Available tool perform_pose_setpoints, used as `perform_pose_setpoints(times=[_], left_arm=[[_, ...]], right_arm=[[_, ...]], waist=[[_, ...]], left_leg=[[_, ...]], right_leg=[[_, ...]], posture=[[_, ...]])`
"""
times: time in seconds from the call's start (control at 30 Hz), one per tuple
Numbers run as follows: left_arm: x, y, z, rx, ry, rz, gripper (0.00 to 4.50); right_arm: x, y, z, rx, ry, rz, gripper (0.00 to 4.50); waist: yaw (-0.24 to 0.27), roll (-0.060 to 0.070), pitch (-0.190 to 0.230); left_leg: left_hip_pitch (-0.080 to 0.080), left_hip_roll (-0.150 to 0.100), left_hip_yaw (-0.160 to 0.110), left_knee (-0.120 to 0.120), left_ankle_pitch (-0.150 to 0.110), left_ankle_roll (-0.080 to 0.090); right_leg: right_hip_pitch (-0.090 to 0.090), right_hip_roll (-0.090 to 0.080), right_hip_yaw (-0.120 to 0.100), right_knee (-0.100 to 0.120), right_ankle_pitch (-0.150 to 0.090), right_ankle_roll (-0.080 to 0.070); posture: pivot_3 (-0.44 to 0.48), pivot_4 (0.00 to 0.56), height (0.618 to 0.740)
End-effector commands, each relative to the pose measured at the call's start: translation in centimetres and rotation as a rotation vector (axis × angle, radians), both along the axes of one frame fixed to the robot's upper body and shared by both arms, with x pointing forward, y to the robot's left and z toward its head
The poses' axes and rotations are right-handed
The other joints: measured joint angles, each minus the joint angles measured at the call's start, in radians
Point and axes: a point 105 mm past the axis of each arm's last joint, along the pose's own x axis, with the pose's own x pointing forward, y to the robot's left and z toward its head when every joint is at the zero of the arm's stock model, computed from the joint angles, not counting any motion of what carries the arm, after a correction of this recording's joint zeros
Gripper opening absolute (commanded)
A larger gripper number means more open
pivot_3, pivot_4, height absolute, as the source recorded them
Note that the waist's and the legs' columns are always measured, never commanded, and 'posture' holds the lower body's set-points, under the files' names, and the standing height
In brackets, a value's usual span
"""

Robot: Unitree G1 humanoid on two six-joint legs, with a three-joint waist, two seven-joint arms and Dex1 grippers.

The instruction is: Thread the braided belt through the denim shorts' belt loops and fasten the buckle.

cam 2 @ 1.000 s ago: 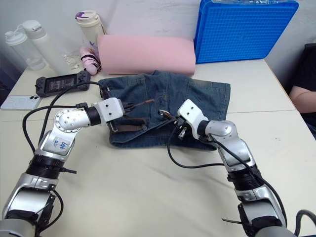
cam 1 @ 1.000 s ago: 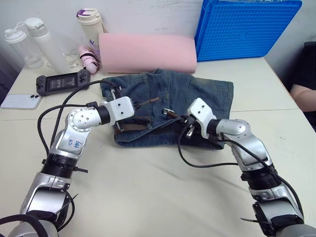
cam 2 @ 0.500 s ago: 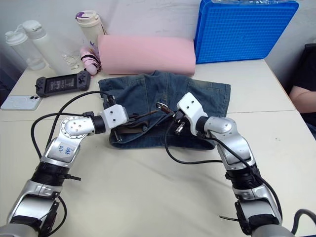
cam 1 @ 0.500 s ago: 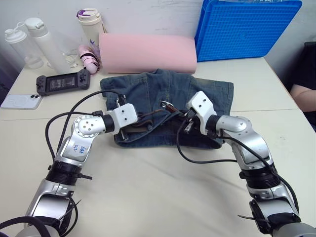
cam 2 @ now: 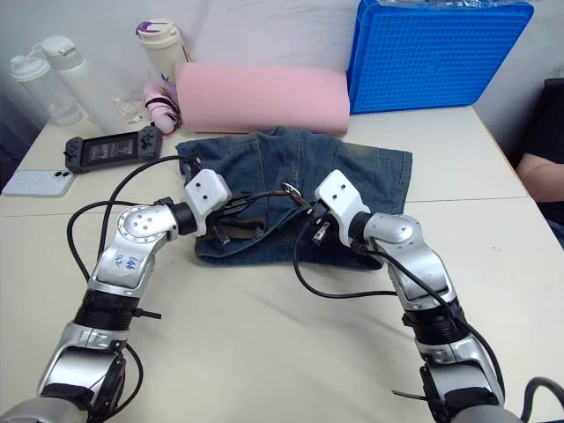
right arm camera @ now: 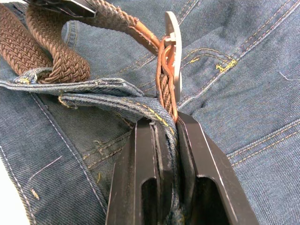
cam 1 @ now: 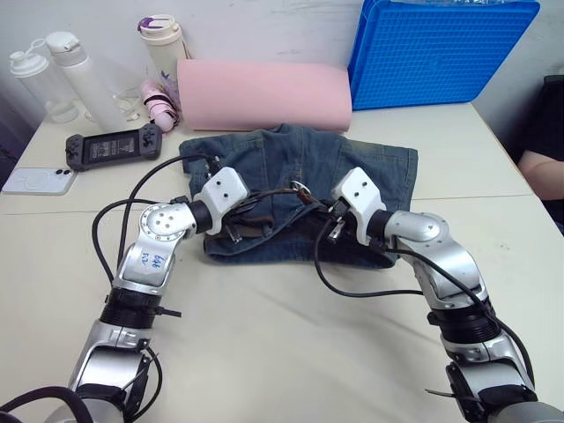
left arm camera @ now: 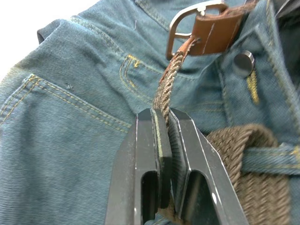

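Over the denim shorts (cam 1: 352, 172), left tool (left arm camera: 161, 124) pinches the braided belt (left arm camera: 164, 91); right tool (right arm camera: 166, 124) pinches belt and waistband beside the buckle (right arm camera: 172, 56).

Head stereo pair looks forward and down over the table (cam 1: 264, 352). Both wrist cameras sit close, facing the denim shorts (left arm camera: 70, 140), sharing the buckle (left arm camera: 187, 18).

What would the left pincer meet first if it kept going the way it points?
Probably the buckle: the left pincer, shut on the braided belt, points along the strap toward it, above the denim shorts. Depth is unclear.
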Motion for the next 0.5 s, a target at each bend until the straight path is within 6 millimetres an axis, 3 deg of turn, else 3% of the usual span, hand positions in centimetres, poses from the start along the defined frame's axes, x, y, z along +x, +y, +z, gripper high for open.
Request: perform_pose_setpoints(times=[0.03,0.3,0.5], left_arm=[[-1.3,-1.0,1.6,-0.098,0.015,-0.055,0.00],[-2.6,-1.6,1.6,-0.208,0.121,-0.085,0.00],[-3.2,-0.9,1.9,-0.214,0.133,-0.071,0.00]], right_arm=[[-0.6,0.6,0.6,-0.003,-0.041,0.044,0.05],[-0.7,0.5,-0.1,-0.026,-0.030,0.062,0.05],[-0.6,0.0,-0.7,-0.044,-0.022,0.062,0.05]], waist=[[0.000,0.000,0.000],[0.000,0.000,0.000],[0.000,0.000,0.000]], left_leg=[[0.000,0.000,0.000,0.000,0.000,0.000],[0.000,0.000,-0.001,0.000,0.000,0.000],[0.000,0.000,-0.001,0.000,0.000,0.000]], right_leg=[[0.000,0.000,0.000,0.000,0.000,0.000],[0.000,0.000,0.000,0.000,0.000,0.000],[0.000,0.000,0.000,0.000,0.000,0.000]], posture=[[0.000,0.150,0.740],[0.000,0.150,0.740],[0.000,0.150,0.740]])
